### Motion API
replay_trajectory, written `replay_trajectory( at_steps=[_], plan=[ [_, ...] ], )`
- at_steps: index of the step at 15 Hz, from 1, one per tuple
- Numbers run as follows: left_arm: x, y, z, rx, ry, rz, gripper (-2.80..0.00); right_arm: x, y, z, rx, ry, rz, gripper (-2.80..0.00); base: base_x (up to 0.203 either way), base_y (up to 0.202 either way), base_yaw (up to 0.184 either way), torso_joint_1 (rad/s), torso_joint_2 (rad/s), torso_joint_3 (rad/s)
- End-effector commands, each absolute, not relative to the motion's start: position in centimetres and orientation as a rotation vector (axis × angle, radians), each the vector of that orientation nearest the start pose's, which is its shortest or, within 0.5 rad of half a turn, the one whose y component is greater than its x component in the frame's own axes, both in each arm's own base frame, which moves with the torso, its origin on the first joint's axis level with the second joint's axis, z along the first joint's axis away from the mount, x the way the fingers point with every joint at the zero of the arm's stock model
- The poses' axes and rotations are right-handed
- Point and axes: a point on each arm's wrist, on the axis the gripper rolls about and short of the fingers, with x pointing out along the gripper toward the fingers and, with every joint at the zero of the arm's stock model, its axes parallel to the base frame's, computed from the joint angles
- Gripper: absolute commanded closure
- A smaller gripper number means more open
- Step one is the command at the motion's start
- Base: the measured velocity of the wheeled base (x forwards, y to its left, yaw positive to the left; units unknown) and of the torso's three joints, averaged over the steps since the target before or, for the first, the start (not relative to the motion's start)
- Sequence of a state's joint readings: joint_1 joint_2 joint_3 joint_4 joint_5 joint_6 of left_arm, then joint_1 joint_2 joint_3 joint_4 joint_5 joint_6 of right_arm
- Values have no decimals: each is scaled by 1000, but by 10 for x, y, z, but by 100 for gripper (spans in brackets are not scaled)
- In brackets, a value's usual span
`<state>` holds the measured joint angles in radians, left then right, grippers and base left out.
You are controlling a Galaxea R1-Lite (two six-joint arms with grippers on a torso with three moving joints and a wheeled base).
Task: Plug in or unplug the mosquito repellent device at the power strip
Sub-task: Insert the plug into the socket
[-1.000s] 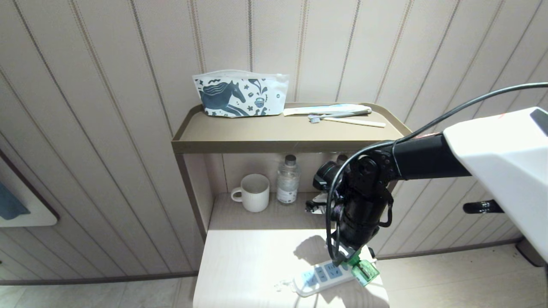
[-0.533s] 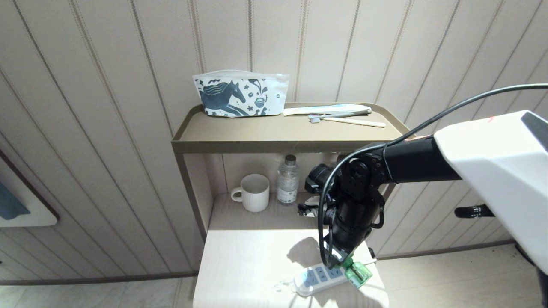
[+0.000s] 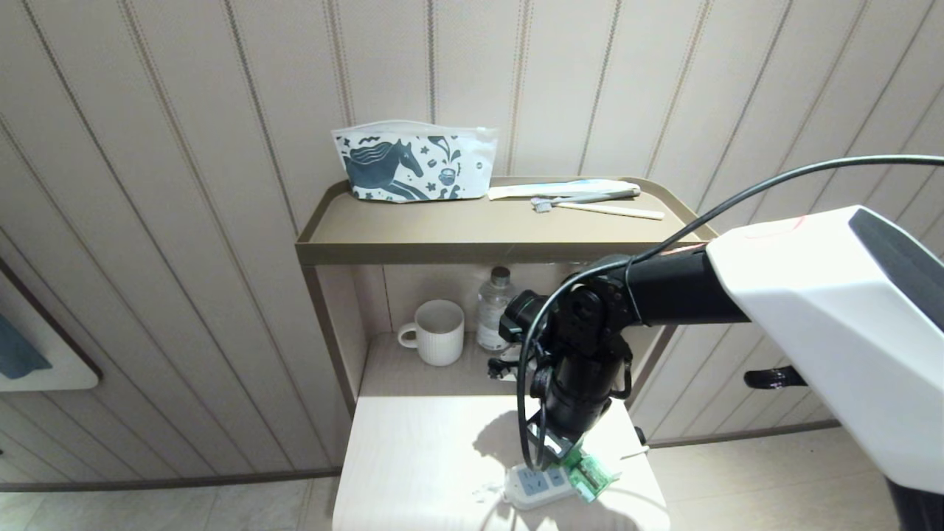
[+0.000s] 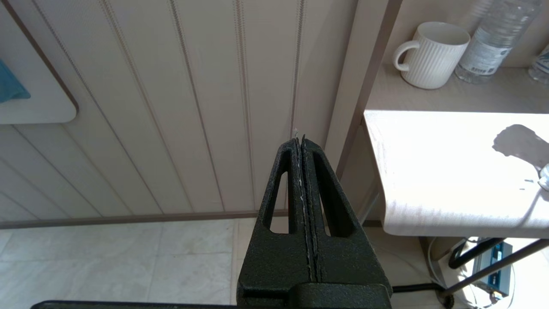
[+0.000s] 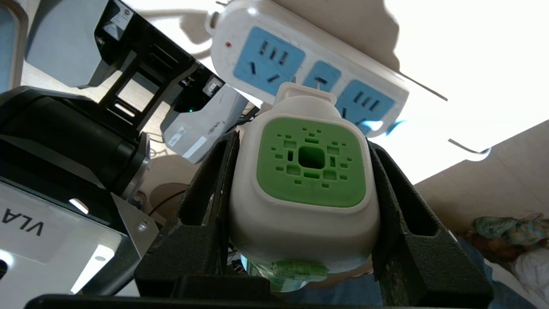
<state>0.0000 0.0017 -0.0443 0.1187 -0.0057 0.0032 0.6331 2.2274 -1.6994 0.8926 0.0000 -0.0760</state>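
Now shifted leftward along the power strip [image 3: 542,484] on the counter [image 3: 420,457], right end effector [image 5: 305,171] clenched on the mosquito repellent device [image 5: 305,189], prongs nearing the middle socket, probably for plugging in.

The power strip [image 3: 536,487] lies at the table's [image 3: 413,457] front edge; the mosquito repellent device [image 3: 586,476] sits over its right end, perhaps touching.
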Motion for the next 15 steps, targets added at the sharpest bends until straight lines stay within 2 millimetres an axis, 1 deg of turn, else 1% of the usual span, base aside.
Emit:
replay_trajectory(
  at_steps=[1, 7, 10, 15],
  plan=[
    [-26, 0, 75, 3, 78, -6, 0, 313, 237, 108, -519, 1360, 582, 0, 0, 0, 0, 0, 0, 0],
    [-27, 0, 76, 3, 77, -6, 0, 310, 248, 98, -541, 1375, 598, 0, 0, 0, 0, 0, 0, 0],
    [-27, 0, 76, 3, 77, -6, 0, 312, 249, 93, -545, 1383, 598, 0, 0, 0, 0, 0, 0, 0],
    [-27, 0, 76, 3, 77, -6, 0, 313, 249, 91, -553, 1385, 601, 0, 0, 0, 0, 0, 0, 0]
  ],
)
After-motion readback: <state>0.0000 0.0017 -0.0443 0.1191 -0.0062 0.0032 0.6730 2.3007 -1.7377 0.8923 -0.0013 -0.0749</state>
